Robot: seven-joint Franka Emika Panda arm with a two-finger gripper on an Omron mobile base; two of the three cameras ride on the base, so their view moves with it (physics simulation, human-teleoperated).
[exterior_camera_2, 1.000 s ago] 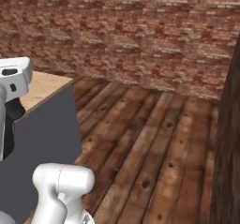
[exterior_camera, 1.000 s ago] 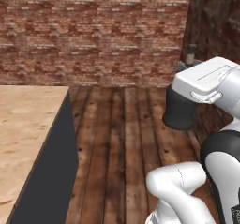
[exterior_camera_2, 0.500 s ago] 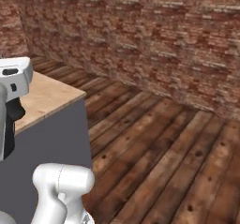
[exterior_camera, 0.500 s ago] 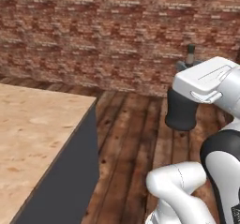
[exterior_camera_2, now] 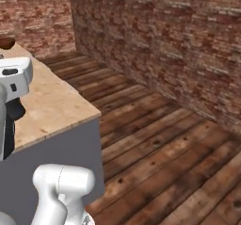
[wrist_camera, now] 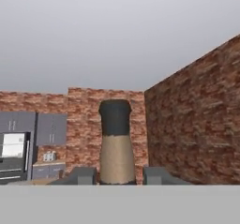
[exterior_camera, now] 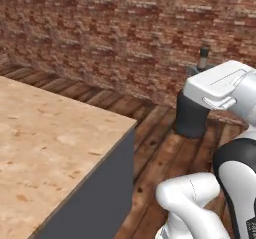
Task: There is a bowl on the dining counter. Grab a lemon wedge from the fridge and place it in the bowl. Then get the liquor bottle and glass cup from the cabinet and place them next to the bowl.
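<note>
Liquor bottle (wrist_camera: 116, 143): it stands upright between the two dark fingertips (wrist_camera: 82, 175) of the hand (wrist_camera: 116, 176), which is closed narrowly on its neck. In the hand view the bottle has a tan neck and a dark cap, and its base is hidden below the fingertips. Behind the bottle in that view runs a red brick wall (wrist_camera: 187, 124); to the left of the bottle, far off, are grey wall cabinets (wrist_camera: 35, 128) and a built-in oven column (wrist_camera: 13, 156) with a low counter beside it.

In the left base view the bottle's dark top (exterior_camera: 203, 57) pokes up just above the white wrist of the arm (exterior_camera: 220, 85), against the brick wall. Well to the left of the bottle there lies the light tan speckled worktop (exterior_camera: 45, 148) of the dining counter, with a dark grey side panel below its near edge. Wooden floorboards (exterior_camera: 160, 133) run between the worktop and the wall.

In the right base view the same worktop (exterior_camera_2: 52, 101) extends behind the arm, and a small dark rounded thing (exterior_camera_2: 5, 43) sits at its far end by the picture's left edge; I cannot tell what it is. The bottle is held in the air, apart from the worktop.
</note>
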